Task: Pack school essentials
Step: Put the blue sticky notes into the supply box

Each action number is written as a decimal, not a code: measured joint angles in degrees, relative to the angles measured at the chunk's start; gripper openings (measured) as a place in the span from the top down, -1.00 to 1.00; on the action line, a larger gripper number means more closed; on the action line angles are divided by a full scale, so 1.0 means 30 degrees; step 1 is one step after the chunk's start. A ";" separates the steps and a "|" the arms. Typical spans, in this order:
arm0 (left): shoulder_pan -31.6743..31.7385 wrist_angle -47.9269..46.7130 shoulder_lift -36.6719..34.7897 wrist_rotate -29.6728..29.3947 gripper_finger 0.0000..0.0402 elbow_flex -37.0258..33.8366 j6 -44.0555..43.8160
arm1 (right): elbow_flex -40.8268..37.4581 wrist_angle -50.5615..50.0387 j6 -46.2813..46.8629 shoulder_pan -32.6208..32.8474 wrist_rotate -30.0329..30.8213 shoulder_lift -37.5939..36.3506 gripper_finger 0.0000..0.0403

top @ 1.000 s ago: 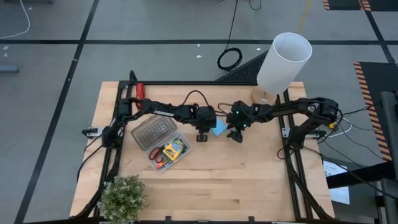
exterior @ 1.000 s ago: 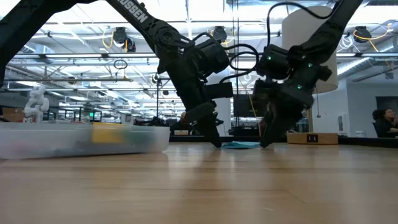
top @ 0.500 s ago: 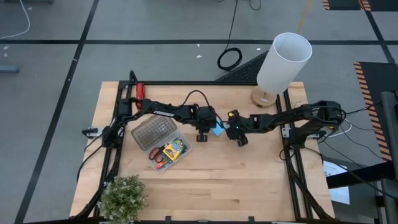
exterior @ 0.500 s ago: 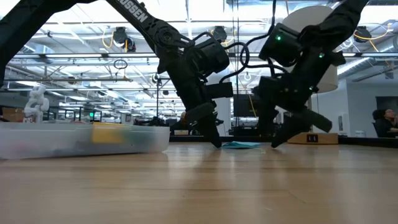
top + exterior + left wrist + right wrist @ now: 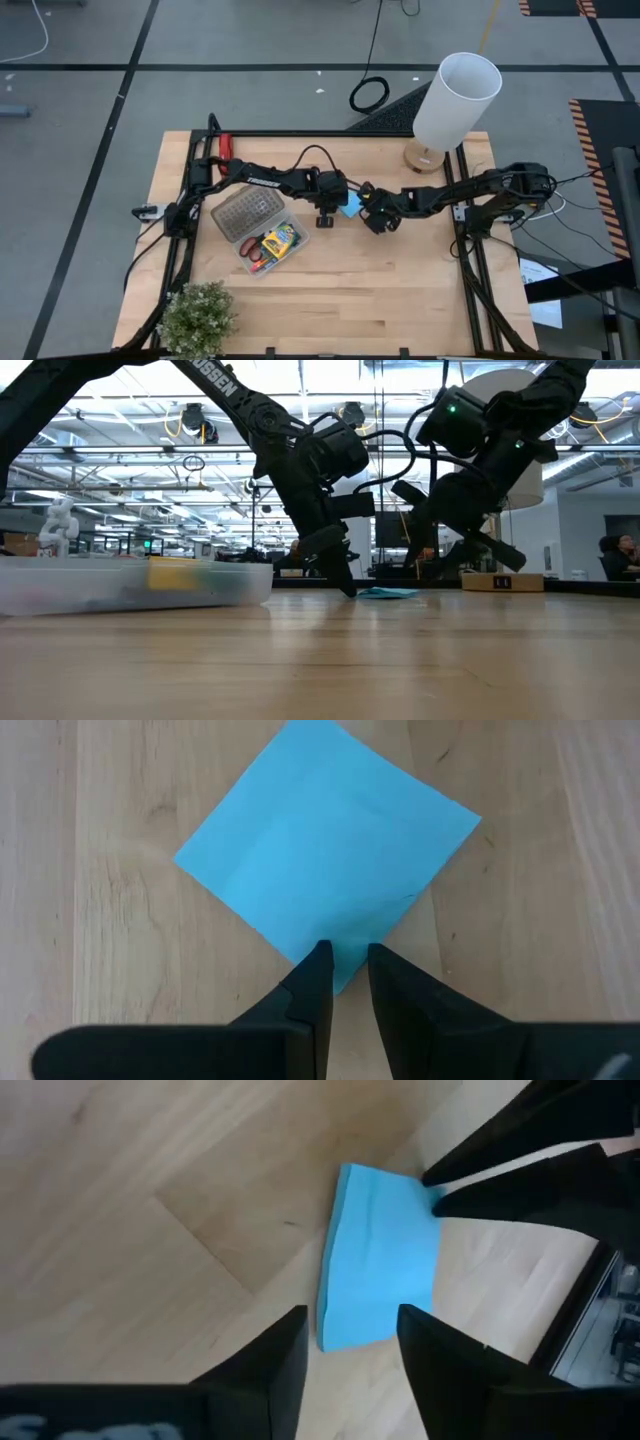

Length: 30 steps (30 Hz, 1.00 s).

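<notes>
Since a second ago, my right hand (image 5: 367, 213) has lifted a little and turned, fingers partly closing, by the light-blue square notepad (image 5: 350, 205). I hold my left hand (image 5: 345, 965) low, fingers nearly pressed together at the notepad's corner. Notepad lies flat on the counter (image 5: 400, 290) between both hands.

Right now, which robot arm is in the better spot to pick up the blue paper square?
Probably the left. Its tool is nearly shut on a corner of the light-blue square notepad, which lies flat on the wooden table. The right tool is partly open, tilted, just short of its edge.
</notes>
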 joint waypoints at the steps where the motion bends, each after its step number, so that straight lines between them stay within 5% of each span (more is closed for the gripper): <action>1: 0.0004 0.0000 0.0000 0.0002 0.65 0.0000 -0.0002 | 0.0000 0.0001 -0.0159 0.0000 0.0000 0.0000 0.27; 23: 0.0004 0.0095 0.0007 -0.0011 0.65 0.0000 0.0127 | -0.1339 0.3395 -0.3337 -0.1053 0.0578 0.1570 0.31; 30: 0.0004 0.0102 0.0007 -0.0012 0.65 0.0000 0.0129 | -0.2136 0.4411 -0.3784 -0.1195 0.0126 0.1559 0.54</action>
